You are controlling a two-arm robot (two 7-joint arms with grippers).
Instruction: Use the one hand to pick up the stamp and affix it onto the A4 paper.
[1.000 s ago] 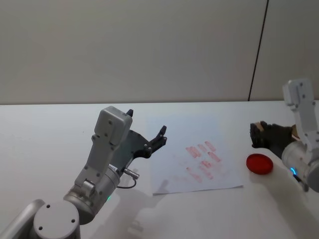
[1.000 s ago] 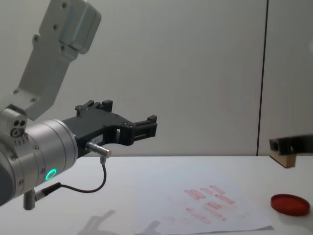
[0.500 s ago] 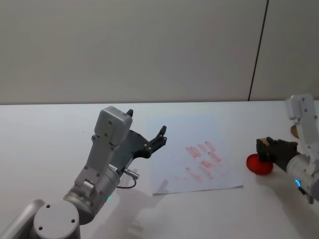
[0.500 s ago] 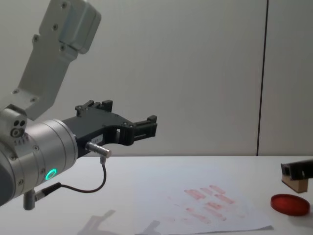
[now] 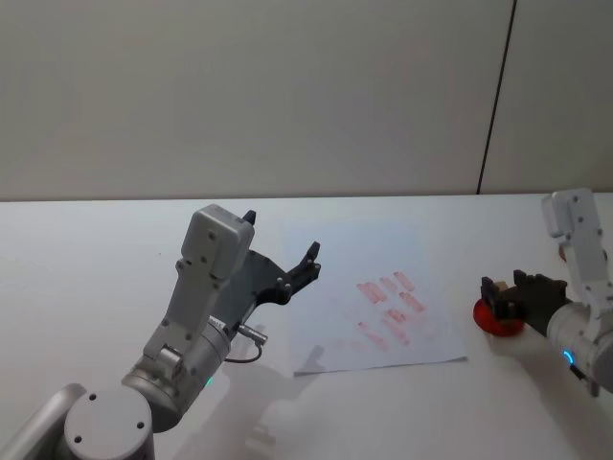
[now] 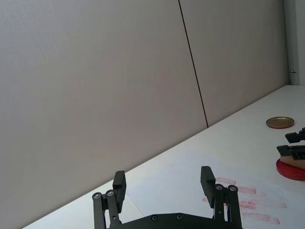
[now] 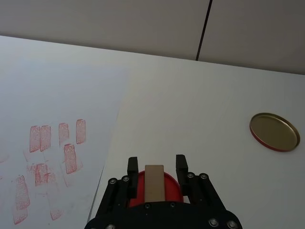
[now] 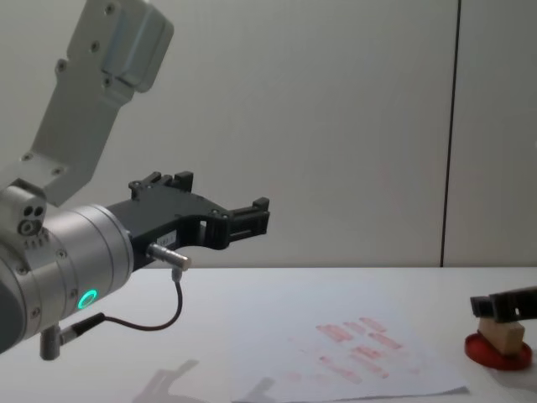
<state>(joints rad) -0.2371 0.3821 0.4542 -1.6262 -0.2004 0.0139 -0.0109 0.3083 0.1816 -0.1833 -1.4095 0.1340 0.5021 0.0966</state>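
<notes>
Now right tool (image 5: 500, 305) is open around stamp (image 8: 504, 333), which rests on red ink pad (image 8: 500, 353) beside paper (image 5: 369, 297). White counter (image 5: 86, 268), grey wall. Left tool (image 8: 220, 220) raised, fingers spread.

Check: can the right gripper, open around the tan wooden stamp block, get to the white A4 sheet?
Probably yes. The right gripper is open around the stamp on the ink pad; bare table lies toward the paper.
</notes>
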